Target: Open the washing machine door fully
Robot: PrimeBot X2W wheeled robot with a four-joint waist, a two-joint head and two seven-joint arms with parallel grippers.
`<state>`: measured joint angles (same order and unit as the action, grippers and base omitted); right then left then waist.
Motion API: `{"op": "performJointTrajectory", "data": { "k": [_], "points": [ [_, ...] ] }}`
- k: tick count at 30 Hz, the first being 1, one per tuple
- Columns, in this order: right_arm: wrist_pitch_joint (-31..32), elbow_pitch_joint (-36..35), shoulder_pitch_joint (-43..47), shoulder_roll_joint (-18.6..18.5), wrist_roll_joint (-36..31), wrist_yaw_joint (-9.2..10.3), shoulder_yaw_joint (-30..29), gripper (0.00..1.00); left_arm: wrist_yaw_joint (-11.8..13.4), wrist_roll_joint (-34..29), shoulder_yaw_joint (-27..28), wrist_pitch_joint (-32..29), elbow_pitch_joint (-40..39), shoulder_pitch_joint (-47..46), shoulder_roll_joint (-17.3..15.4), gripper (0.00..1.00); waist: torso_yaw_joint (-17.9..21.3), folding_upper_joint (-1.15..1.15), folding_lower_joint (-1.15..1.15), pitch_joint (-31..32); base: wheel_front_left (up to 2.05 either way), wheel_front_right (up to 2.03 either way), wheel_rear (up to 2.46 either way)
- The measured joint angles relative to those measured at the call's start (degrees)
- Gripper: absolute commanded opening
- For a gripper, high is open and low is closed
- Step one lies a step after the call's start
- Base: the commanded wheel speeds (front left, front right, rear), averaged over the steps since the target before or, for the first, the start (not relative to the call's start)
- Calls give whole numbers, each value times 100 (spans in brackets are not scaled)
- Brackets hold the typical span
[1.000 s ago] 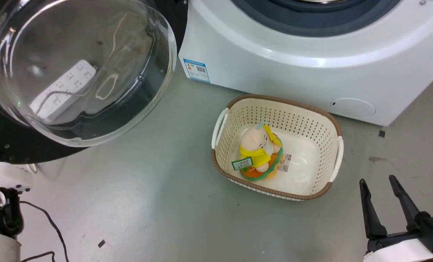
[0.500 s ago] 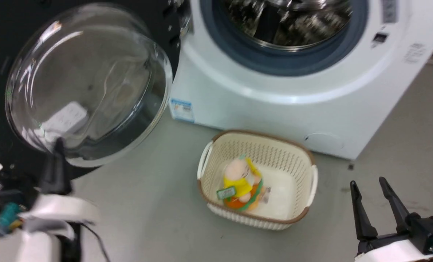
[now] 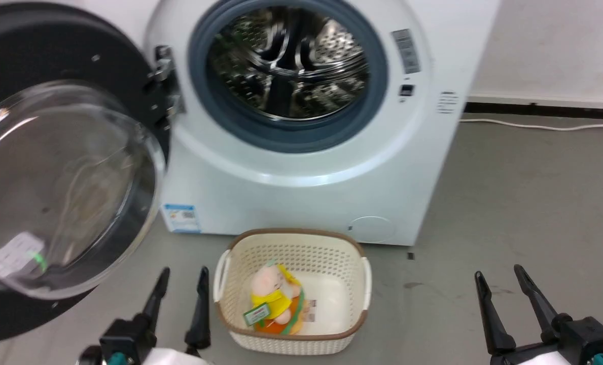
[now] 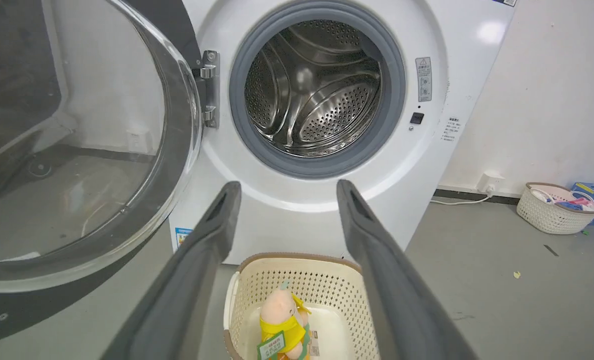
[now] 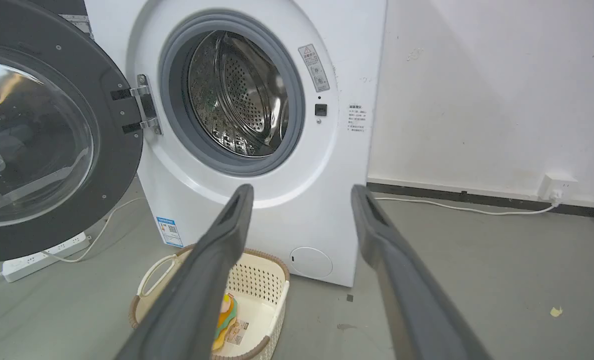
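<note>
The left gripper (image 3: pixel 184 270) has its fingers apart and empty, just left of the cream basket (image 3: pixel 291 234). The right gripper (image 3: pixel 498 271) is likewise spread and holds nothing, over the floor (image 3: pixel 534 177) well to the basket's right. The basket, with a plush toy (image 3: pixel 276 299) in it, sits just before the washing machine (image 3: pixel 306 203), and the washing machine door (image 3: pixel 63 187) is swung wide on its hinge (image 3: pixel 165 76) at the machine's left edge, leaving the steel drum (image 3: pixel 288 61) uncovered.

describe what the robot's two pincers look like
Both match: the left pincer and right pincer each have two long, slim dark grey fingers tapering to narrow tips, on a black base block with a teal fitting and a white wrist shell.
</note>
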<state>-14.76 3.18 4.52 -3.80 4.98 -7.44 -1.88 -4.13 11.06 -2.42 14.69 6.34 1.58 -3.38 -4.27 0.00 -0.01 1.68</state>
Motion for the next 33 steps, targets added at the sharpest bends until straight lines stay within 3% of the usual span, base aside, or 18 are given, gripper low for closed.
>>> {"op": "performJointTrajectory", "data": {
  "k": [1,8,15,33],
  "points": [
    [0,25,6,22,-31,0,-53,100,53,1,-87,0,-2,129,44,100,206,0,1,66,0,0,0],
    [0,116,122,45,-44,0,-108,100,246,-12,-261,0,68,315,56,100,449,0,1,150,0,0,0],
    [0,172,122,54,24,0,-108,100,402,-12,-349,0,248,327,56,100,447,0,1,153,0,0,0],
    [0,214,122,62,158,0,-99,100,503,-89,-434,0,280,325,56,100,374,0,1,147,0,0,0]
  ]
}}
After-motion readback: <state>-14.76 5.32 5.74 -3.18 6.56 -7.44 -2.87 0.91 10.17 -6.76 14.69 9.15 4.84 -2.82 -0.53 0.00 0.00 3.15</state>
